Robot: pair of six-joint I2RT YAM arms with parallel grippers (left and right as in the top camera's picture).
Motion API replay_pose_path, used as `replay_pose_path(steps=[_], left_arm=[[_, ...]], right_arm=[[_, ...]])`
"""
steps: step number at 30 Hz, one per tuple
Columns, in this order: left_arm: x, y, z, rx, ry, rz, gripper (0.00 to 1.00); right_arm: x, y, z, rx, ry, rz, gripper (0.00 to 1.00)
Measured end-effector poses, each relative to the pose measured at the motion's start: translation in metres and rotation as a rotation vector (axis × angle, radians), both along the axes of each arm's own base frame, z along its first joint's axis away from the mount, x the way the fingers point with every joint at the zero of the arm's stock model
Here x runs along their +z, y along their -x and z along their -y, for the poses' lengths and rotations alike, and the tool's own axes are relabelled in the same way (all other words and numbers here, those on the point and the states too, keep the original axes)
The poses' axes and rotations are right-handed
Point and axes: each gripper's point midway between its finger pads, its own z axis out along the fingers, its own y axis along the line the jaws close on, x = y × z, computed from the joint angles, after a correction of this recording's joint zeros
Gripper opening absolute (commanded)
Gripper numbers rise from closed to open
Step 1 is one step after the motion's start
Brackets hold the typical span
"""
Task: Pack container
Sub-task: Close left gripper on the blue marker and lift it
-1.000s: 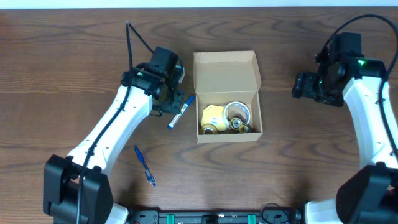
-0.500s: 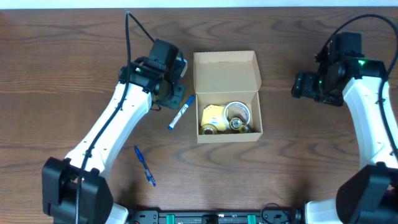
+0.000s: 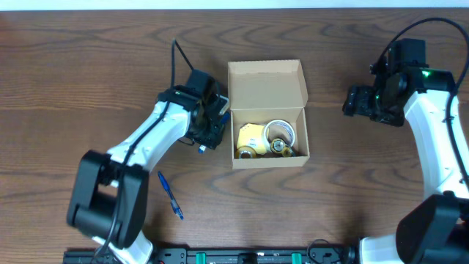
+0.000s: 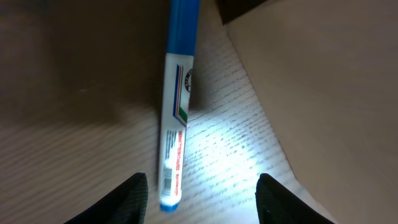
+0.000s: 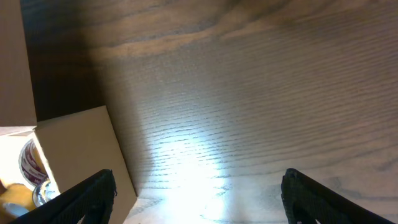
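The container is a tan cardboard box at mid-table, its flap lid folded back. Inside lie a yellow block and a tape roll. My left gripper hovers just left of the box, over a blue and white marker. In the left wrist view the gripper is open, the marker lying on the table between its fingers, nearer the left fingertip. The box wall is to the right. My right gripper stands open and empty, right of the box.
A blue pen lies on the wood table toward the front left. The right wrist view shows the box corner at its left, the tape roll inside, and bare wood between the open fingers.
My left gripper has moved toward the box and down over the marker, and its jaws have opened. The right arm has not moved.
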Motion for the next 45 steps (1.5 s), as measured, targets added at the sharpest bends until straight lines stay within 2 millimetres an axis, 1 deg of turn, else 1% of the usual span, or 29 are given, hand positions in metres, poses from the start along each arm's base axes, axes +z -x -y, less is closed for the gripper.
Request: replay_pose_path(steps=[3, 5, 10, 14, 18, 22, 28, 35, 37, 39, 45], left_arm=[[-0.016, 0.004, 0.002, -0.006, 0.003, -0.047, 0.57], [-0.021, 0.004, 0.003, -0.007, 0.003, -0.058, 0.57], [-0.02, -0.001, 0.007, -0.022, 0.02, -0.033, 0.57], [-0.019, -0.01, 0.009, -0.014, 0.027, 0.002, 0.57], [-0.019, -0.014, 0.008, -0.001, 0.02, 0.019, 0.57], [-0.019, -0.019, 0.004, 0.007, -0.005, 0.041, 0.6], [-0.02, -0.021, 0.001, 0.012, -0.022, 0.05, 0.59], [-0.02, -0.024, 0.002, 0.013, -0.018, 0.061, 0.59], [-0.025, -0.023, 0.002, 0.012, -0.023, 0.049, 0.59], [-0.035, -0.021, 0.001, 0.013, -0.032, 0.028, 0.59], [-0.035, -0.022, 0.001, 0.013, -0.034, 0.031, 0.57]], right_arm=[[0.0, 0.0, 0.0, 0.0, 0.0, -0.001, 0.85], [0.0, 0.0, 0.0, 0.0, 0.0, -0.001, 0.85], [0.0, 0.001, 0.0, 0.0, -0.001, -0.004, 0.85], [0.0, 0.001, 0.0, 0.001, -0.001, -0.006, 0.85], [-0.001, 0.004, 0.0, 0.002, -0.002, -0.015, 0.85], [-0.001, 0.005, -0.001, 0.002, -0.002, -0.02, 0.85], [-0.001, 0.005, -0.001, 0.002, -0.002, -0.02, 0.85], [-0.001, 0.006, -0.001, 0.002, -0.002, -0.026, 0.85], [-0.002, 0.007, -0.001, 0.002, -0.003, -0.028, 0.85], [-0.002, 0.007, -0.001, 0.002, -0.003, -0.028, 0.85], [-0.002, 0.007, -0.001, 0.002, -0.003, -0.029, 0.85]])
